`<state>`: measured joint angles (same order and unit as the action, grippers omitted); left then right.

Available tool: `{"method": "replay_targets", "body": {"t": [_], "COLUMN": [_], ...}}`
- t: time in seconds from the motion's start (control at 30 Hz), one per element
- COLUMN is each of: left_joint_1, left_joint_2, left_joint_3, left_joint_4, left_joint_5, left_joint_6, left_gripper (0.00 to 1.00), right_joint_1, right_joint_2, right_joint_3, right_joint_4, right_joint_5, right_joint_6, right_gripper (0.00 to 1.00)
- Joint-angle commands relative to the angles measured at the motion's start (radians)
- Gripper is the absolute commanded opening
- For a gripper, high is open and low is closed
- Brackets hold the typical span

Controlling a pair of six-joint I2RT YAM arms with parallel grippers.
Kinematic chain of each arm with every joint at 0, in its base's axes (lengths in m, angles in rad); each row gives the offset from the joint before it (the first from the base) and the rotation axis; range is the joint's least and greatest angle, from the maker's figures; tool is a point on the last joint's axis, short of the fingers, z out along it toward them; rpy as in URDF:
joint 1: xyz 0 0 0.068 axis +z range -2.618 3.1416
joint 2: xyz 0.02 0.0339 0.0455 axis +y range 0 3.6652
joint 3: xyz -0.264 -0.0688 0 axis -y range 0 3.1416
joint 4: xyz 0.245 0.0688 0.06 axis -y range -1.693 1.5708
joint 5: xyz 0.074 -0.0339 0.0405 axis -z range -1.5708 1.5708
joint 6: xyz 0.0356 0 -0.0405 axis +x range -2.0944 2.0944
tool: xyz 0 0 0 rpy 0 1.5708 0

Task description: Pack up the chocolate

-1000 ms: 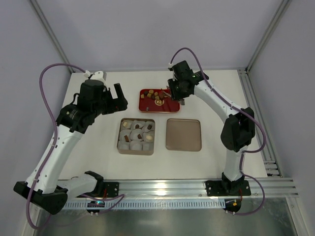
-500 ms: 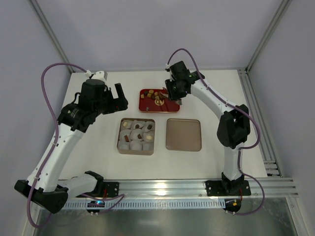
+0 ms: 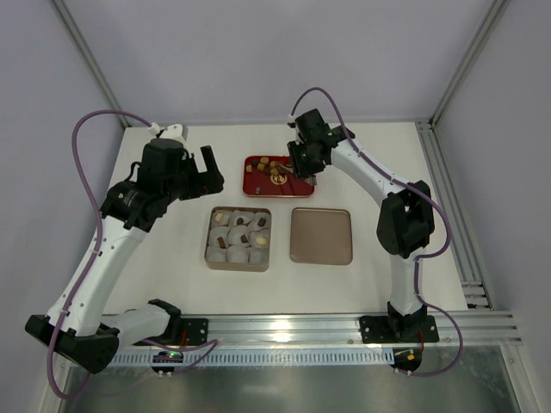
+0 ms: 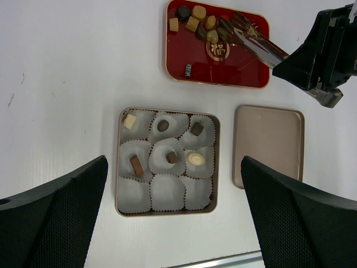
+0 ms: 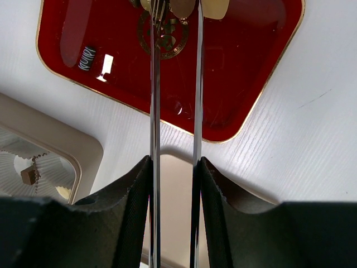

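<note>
Loose chocolate (image 3: 269,163) pieces, dark brown and tan-gold, lie at the far end of a red tray (image 3: 258,186). More chocolate (image 4: 163,125) sits in white paper cups inside the tan tin (image 4: 118,167); the front row of cups holds nothing. My right gripper (image 3: 303,165) is shut on metal tongs (image 5: 155,111). The tong tips reach the tray's pieces (image 5: 184,5) at the top edge of the right wrist view, so I cannot tell whether one is pinched. My left gripper (image 3: 202,176) hovers open, high above the tin, holding nothing.
The tin's flat tan lid (image 3: 321,235) lies right of the tin (image 3: 209,249), below the red tray. A small black wrapped item (image 5: 86,57) lies on the tray's near left. Metal rails run along the table's right and front edges.
My right gripper and its tongs have shifted slightly left and farther over the red tray. The left arm has barely moved.
</note>
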<state>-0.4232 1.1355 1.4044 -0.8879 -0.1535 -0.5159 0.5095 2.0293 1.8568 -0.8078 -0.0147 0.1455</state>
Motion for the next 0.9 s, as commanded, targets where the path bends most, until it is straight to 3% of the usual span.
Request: {"method": "replay_targets", "body": {"t": [0.0,0.87], "left_joint_1": [0.004,0.004], "left_joint_2": [-0.002,0.0], "left_joint_3": [0.03,0.03], "left_joint_4": [0.026,0.027], "left_joint_5": [-0.003,0.0], "left_joint_6": [0.01,0.008], "left_gripper": [1.0,1.0], "right_joint_1": [0.003,-0.003], "right_joint_2": [-0.014,0.019], "right_joint_3": [0.027,0.016], "right_joint_4": [0.036,0.021], "right_joint_5": [-0.01,-0.019], "right_joint_6": [0.0,0.003], "right_gripper": [0.41,0.38]}}
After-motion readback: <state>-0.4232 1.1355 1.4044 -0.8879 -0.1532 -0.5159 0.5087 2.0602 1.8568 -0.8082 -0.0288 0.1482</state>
